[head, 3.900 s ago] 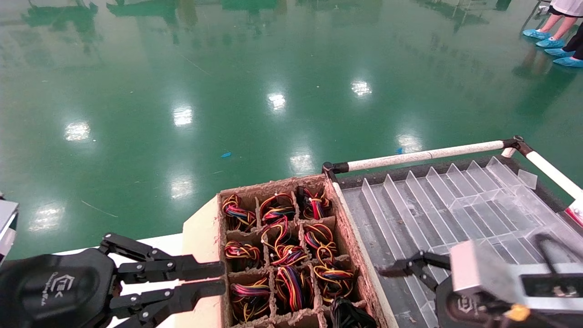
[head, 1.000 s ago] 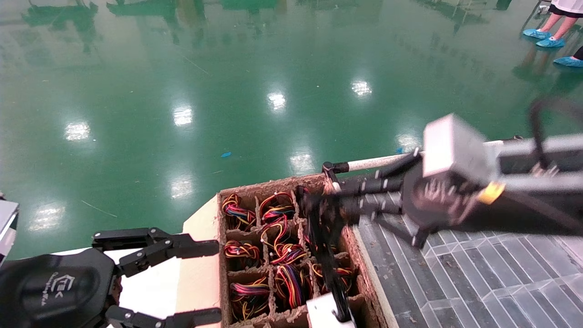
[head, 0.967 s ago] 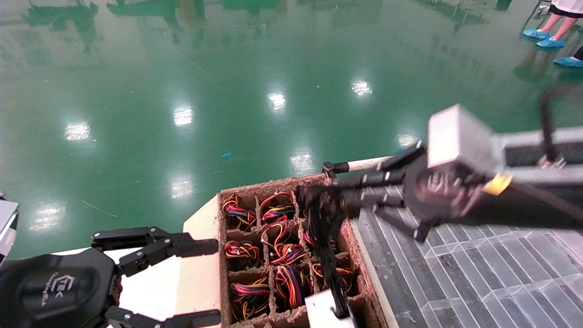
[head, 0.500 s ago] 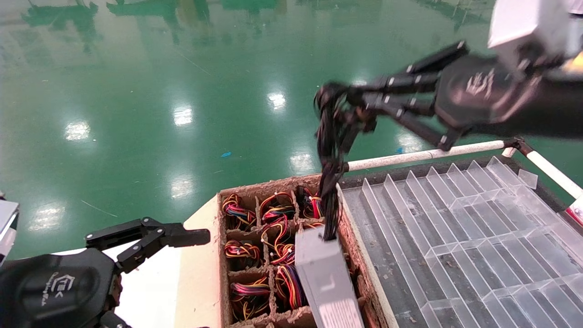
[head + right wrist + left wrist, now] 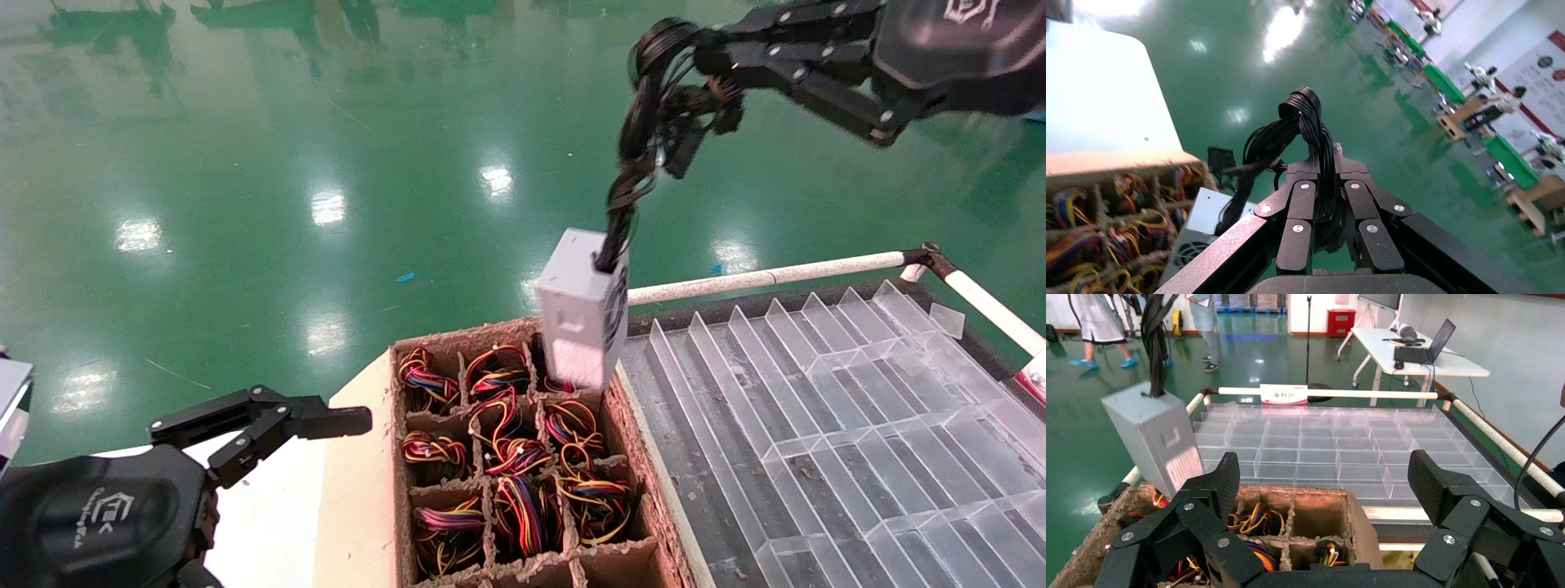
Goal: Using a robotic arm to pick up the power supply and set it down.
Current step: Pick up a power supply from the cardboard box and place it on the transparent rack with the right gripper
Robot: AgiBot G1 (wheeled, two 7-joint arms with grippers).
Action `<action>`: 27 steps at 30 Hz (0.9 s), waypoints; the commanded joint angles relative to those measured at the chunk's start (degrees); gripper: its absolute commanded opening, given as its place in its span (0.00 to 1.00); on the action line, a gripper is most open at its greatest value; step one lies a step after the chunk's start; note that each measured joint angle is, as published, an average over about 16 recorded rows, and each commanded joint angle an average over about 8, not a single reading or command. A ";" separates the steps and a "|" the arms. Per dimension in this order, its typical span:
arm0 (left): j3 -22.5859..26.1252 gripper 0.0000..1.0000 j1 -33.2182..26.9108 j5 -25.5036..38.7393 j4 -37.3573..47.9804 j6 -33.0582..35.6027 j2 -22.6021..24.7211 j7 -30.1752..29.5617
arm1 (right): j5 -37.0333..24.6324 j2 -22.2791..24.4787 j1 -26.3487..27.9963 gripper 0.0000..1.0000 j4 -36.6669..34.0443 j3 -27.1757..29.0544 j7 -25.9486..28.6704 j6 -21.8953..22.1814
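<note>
The power supply (image 5: 582,318), a light-grey metal box with a white label, hangs in the air over the far right corner of the cardboard box. Its thick black cable bundle (image 5: 645,122) runs up to my right gripper (image 5: 709,72), which is shut on the bundle at the top right of the head view. In the right wrist view the cables (image 5: 1309,116) are pinched in the right gripper (image 5: 1326,164), and the power supply (image 5: 1202,223) dangles below. My left gripper (image 5: 1324,478) stands open and empty at the near left, with the power supply (image 5: 1153,435) hanging beyond it.
A brown cardboard divider box (image 5: 631,425) holds several coils of coloured wires (image 5: 523,457). To its right lies a clear plastic compartment tray (image 5: 817,408) inside a white pipe rail (image 5: 760,282). A white table surface (image 5: 270,506) lies at the near left. Green floor lies beyond.
The right gripper has risen and swung up to the right, lifting the power supply by its cables out of the cardboard box. The left gripper's fingers have spread wider.
</note>
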 commanded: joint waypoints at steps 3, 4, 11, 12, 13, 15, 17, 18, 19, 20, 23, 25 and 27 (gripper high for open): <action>0.00 1.00 0.00 0.00 0.00 0.00 0.00 0.00 | -3.05 -0.84 3.94 0.00 -6.10 -1.39 -2.92 -1.10; 0.00 1.00 0.00 0.00 0.00 0.00 0.00 0.00 | -3.99 -1.10 4.88 0.00 -7.80 -1.84 -3.88 -1.22; 0.01 1.00 0.00 0.00 0.00 0.00 0.00 0.00 | -9.75 -3.33 10.32 0.00 -19.31 -4.95 -10.82 -1.54; 0.01 1.00 0.00 0.00 0.00 0.00 0.00 0.00 | -10.45 -3.70 10.98 0.00 -20.86 -5.38 -11.78 -1.56; 0.01 1.00 0.00 0.00 0.00 0.00 0.00 0.00 | -11.13 -4.07 11.63 0.00 -22.35 -5.80 -12.73 -1.60; 0.01 1.00 0.00 0.00 0.00 0.00 0.00 0.00 | -12.46 -4.81 12.84 0.00 -25.02 -6.65 -14.51 -1.62; 0.01 1.00 0.00 -0.01 0.00 0.00 0.00 0.00 | -13.77 -5.62 14.03 0.00 -27.52 -7.51 -16.18 -1.64; 0.01 1.00 0.00 -0.01 0.00 0.00 0.00 0.00 | -14.47 -6.06 14.62 0.00 -28.69 -7.97 -17.00 -1.60; 0.01 1.00 0.00 -0.01 0.00 0.00 0.00 0.00 | -15.14 -6.52 15.19 0.00 -29.82 -8.41 -17.78 -1.52; 0.01 1.00 0.00 -0.01 0.00 0.00 0.00 0.00 | -15.77 -6.97 15.72 0.00 -30.87 -8.82 -18.50 -1.41; 0.01 1.00 0.00 -0.01 0.00 0.00 0.00 0.00 | -17.53 -8.49 17.09 0.00 -34.00 -9.98 -20.58 -0.82; 0.01 1.00 0.00 -0.01 0.00 0.00 0.00 0.01 | -18.65 -9.58 17.77 0.00 -35.92 -10.70 -21.89 -0.13; 0.01 1.00 0.00 -0.01 0.00 0.00 0.00 0.01 | -19.53 -10.73 18.19 0.00 -37.75 -11.27 -23.08 0.75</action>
